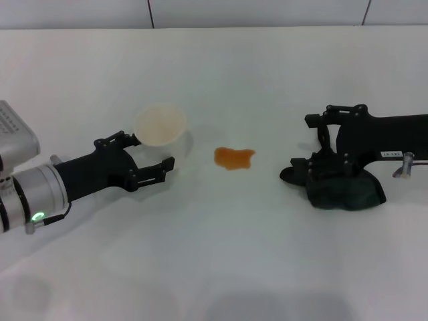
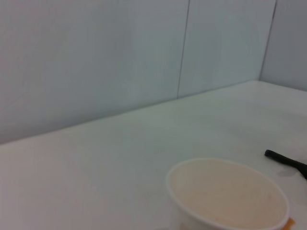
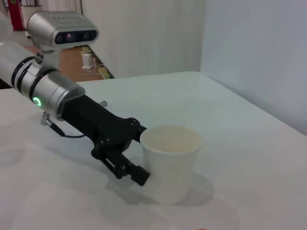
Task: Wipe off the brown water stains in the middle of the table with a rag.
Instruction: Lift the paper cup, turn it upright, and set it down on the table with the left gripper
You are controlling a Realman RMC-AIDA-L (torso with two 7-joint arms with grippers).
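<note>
The brown water stains (image 1: 234, 158) form one small orange blotch in the middle of the white table (image 1: 221, 267). To its right lies the dark rag (image 1: 351, 190), crumpled on the table under my right gripper (image 1: 301, 148). That gripper is open and its lower finger hovers above the rag's edge. On the other side of the stains my left gripper (image 1: 154, 150) is open, its fingertips on either side of an upright white cup (image 1: 159, 125). The right wrist view shows the cup (image 3: 170, 163) and the left gripper (image 3: 143, 154) the same way.
A white wall (image 1: 214, 12) backs the table's far edge. In the left wrist view the cup (image 2: 228, 196) fills the near corner and a black finger (image 2: 287, 162) of the right gripper shows far off.
</note>
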